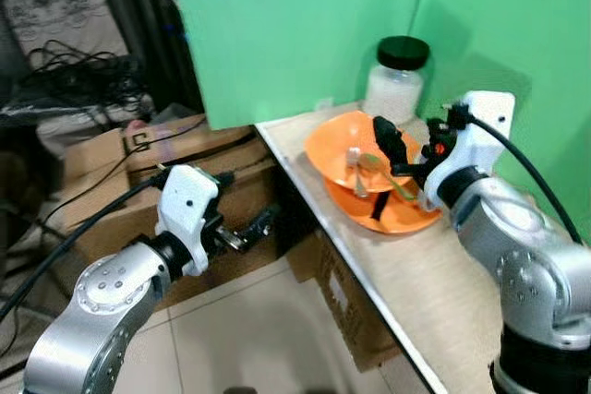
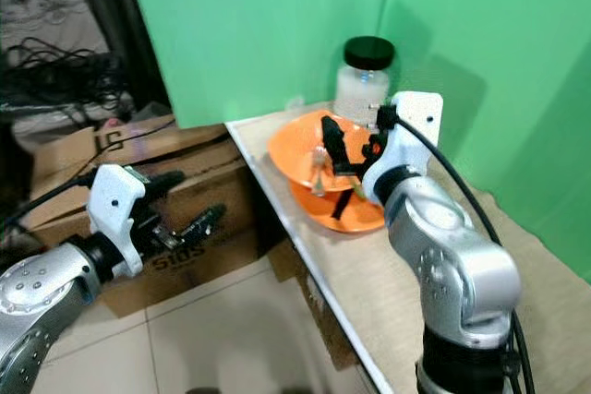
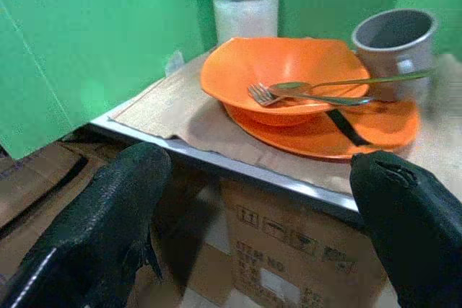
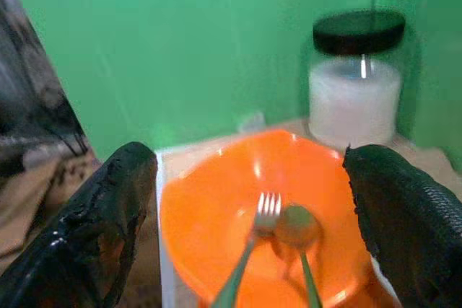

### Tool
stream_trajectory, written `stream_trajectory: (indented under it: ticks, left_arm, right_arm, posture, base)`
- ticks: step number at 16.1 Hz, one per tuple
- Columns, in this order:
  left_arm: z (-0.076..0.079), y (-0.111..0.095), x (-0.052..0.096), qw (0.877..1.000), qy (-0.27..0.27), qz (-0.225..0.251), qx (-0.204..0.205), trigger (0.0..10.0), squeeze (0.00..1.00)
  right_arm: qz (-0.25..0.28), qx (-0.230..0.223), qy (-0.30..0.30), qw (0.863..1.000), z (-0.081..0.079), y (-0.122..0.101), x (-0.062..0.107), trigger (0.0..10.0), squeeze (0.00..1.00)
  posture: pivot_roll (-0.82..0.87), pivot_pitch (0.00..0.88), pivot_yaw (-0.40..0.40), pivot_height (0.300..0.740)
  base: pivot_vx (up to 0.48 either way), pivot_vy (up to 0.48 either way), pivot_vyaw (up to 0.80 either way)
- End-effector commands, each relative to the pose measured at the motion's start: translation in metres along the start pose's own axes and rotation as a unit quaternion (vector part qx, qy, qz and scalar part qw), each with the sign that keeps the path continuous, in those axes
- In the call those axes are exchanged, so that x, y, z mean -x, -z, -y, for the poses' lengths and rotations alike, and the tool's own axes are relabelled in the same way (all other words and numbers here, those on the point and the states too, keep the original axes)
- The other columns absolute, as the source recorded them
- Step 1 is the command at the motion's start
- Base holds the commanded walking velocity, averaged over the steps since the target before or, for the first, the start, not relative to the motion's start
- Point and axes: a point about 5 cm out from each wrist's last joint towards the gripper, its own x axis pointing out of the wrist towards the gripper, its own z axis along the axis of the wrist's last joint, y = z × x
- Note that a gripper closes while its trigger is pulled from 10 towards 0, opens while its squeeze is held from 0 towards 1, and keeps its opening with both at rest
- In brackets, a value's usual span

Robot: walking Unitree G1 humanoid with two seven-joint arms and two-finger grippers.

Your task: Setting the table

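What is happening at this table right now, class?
The right gripper hangs open over an orange bowl that holds a fork and a spoon and sits on an orange plate. The left gripper waits open beside the table. A jar stands behind.

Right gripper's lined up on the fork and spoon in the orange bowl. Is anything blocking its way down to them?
Nothing visible. The right gripper, open, hovers over the orange bowl, where the fork and spoon lie uncovered. The jar stands behind the bowl.

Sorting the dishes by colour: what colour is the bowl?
Orange bowl, clearest in the left wrist view.
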Motion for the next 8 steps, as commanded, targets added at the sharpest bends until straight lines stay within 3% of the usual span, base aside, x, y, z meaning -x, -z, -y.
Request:
stream_trajectory:
  ticks: [1,4,6,7,8]
  left_arm:
    - [0.002,-0.004,0.000,1.000,0.010,0.003,-0.001,10.0,0.00]
    - [0.006,-0.005,0.000,0.999,0.041,-0.002,0.008,10.0,0.00]
    - [0.007,-0.005,-0.002,0.998,0.055,-0.006,0.003,10.0,0.00]
    - [0.006,-0.008,-0.003,0.998,0.063,0.000,0.005,10.0,0.00]
    - [0.005,-0.009,-0.003,0.998,0.065,0.002,0.008,10.0,0.00]
  right_arm:
    - [-0.018,-0.001,0.018,1.000,0.007,0.003,-0.003,10.0,1.00]
    - [-0.052,-0.014,0.108,0.993,0.021,0.001,-0.022,10.0,1.00]
    - [-0.053,0.010,0.177,0.983,0.039,-0.002,-0.030,10.0,1.00]
    - [-0.056,0.012,0.220,0.974,0.052,-0.001,-0.030,10.0,0.85]
    - [-0.056,0.017,0.225,0.973,0.054,-0.001,-0.031,10.0,0.29]
  posture:
    - [0.16,0.000,0.029,0.740]
    - [0.16,0.000,0.033,0.740]
    - [0.16,0.000,0.025,0.740]
    - [0.16,0.000,0.025,0.740]
    - [0.16,0.000,0.028,0.740]
  base:
    - [0.000,0.000,0.00]
    - [0.000,0.000,0.00]
    - [0.000,0.000,0.00]
    - [0.000,0.000,0.00]
    - [0.000,0.000,0.00]
